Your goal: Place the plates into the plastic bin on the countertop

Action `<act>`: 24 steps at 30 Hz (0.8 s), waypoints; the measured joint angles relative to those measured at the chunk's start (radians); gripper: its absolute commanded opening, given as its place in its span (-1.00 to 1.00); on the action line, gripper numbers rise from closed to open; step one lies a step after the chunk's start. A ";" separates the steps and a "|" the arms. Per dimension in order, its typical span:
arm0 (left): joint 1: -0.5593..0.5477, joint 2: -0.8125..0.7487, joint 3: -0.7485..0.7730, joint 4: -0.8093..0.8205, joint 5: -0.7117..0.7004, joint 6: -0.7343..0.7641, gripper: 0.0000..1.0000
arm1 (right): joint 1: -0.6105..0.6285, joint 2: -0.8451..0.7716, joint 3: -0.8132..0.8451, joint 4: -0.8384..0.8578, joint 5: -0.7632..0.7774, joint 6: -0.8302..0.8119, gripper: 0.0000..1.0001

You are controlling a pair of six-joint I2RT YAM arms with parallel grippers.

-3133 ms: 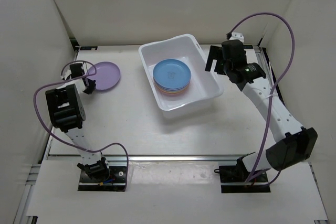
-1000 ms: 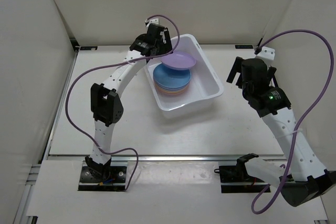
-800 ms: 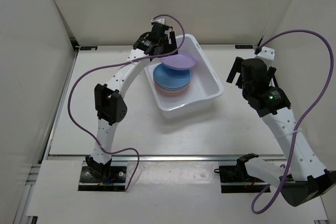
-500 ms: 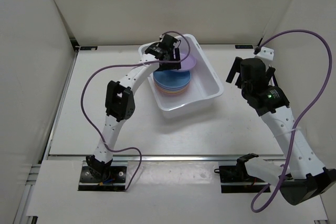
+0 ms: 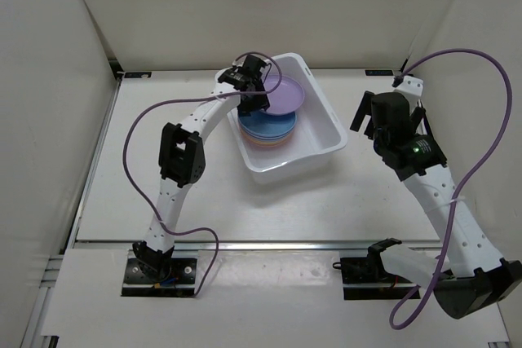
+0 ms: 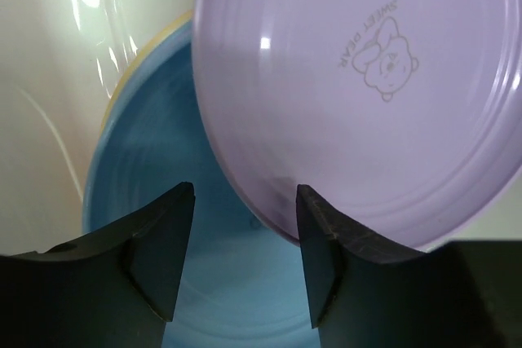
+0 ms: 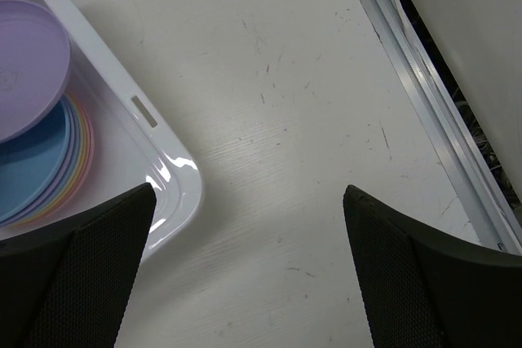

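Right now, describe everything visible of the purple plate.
The purple plate is round, shallow, glossy plastic with a faint bear mark at centre. It lies tilted in the bin, resting on the blue plate atop the stack. The left hand is open at its rim; contact unclear.

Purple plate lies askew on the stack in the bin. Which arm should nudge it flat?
Left. Its pincer is right at the purple plate inside the bin; the right pincer hangs over the countertop outside it.
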 measured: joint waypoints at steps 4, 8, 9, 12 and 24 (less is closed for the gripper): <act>0.011 0.000 -0.006 0.004 0.004 -0.055 0.01 | 0.000 -0.010 0.000 0.000 0.000 0.000 0.98; 0.016 0.000 -0.037 0.044 0.010 -0.109 -0.40 | 0.000 -0.023 0.000 0.000 0.000 0.004 0.98; 0.017 0.000 -0.046 0.052 0.013 -0.121 -0.48 | 0.000 -0.024 0.000 0.000 0.000 0.005 0.98; 0.024 0.000 -0.058 0.068 0.016 -0.157 -0.78 | 0.000 -0.024 0.000 -0.002 -0.002 0.009 0.98; 0.037 -0.048 -0.121 0.105 0.025 -0.163 -0.80 | -0.005 -0.056 -0.032 0.001 -0.019 0.027 0.98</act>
